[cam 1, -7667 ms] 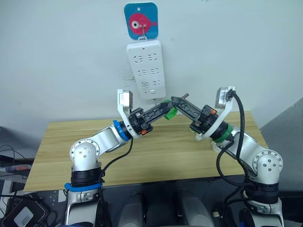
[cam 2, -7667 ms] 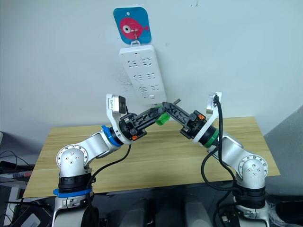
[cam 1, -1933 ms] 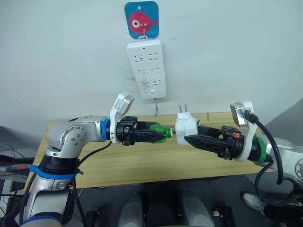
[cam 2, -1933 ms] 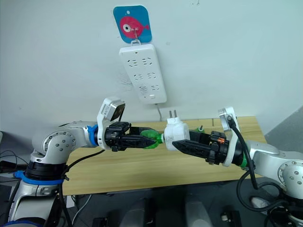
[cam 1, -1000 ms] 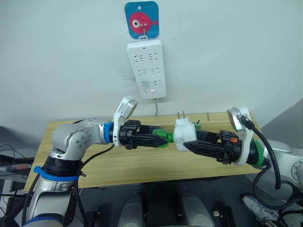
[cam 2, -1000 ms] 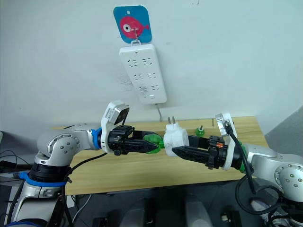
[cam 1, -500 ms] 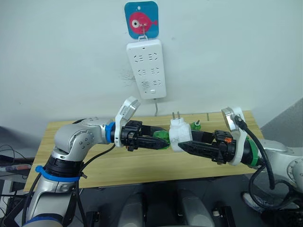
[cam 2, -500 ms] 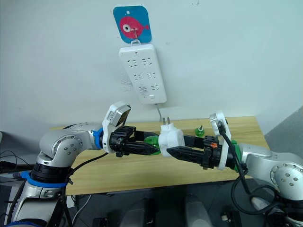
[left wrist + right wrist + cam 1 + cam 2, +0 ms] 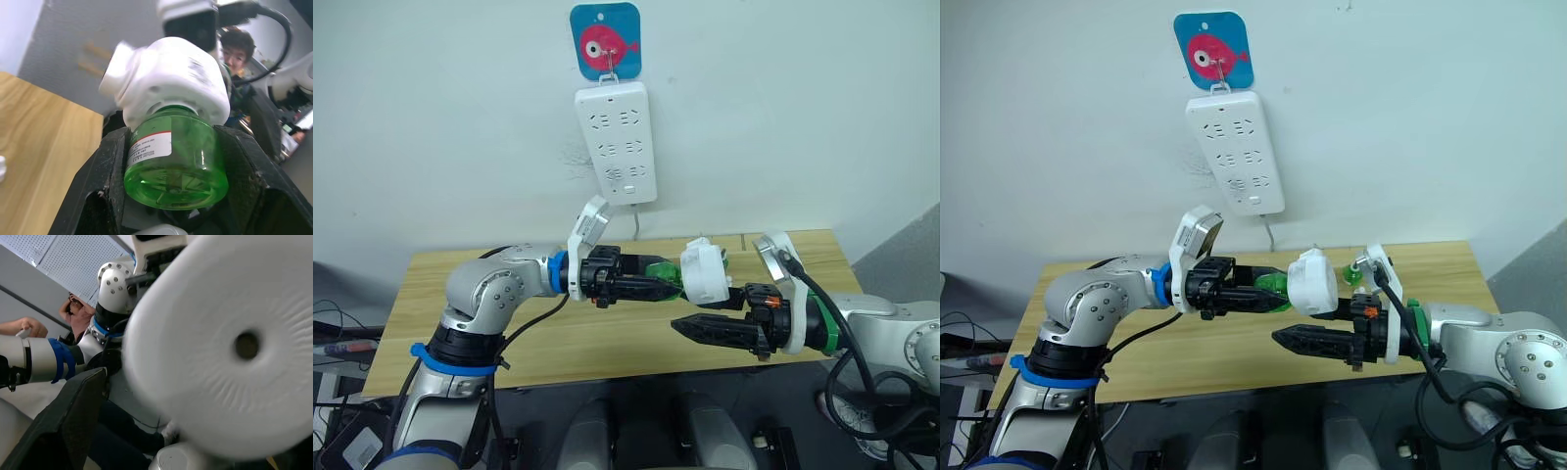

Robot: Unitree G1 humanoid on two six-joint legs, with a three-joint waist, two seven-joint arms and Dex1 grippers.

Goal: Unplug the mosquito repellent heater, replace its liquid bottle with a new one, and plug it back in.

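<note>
Two arms meet at mid-frame above the wooden worktop [image 9: 607, 338]; a white power strip [image 9: 618, 143] hangs on the wall in the upper centre, under a blue fish hook plate [image 9: 605, 39]; the left gripper [image 9: 656, 287] has its jaws clamped on the green liquid bottle [image 9: 178, 159] screwed into the mosquito repellent heater [image 9: 705, 271]; the right gripper [image 9: 690, 328] sits just below the heater, jaws spread and apart from it.

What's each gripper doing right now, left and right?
Left gripper: shut on the green bottle, which is still attached to the mosquito repellent heater.
Right gripper: open, holding nothing; the heater sits above one finger.
</note>
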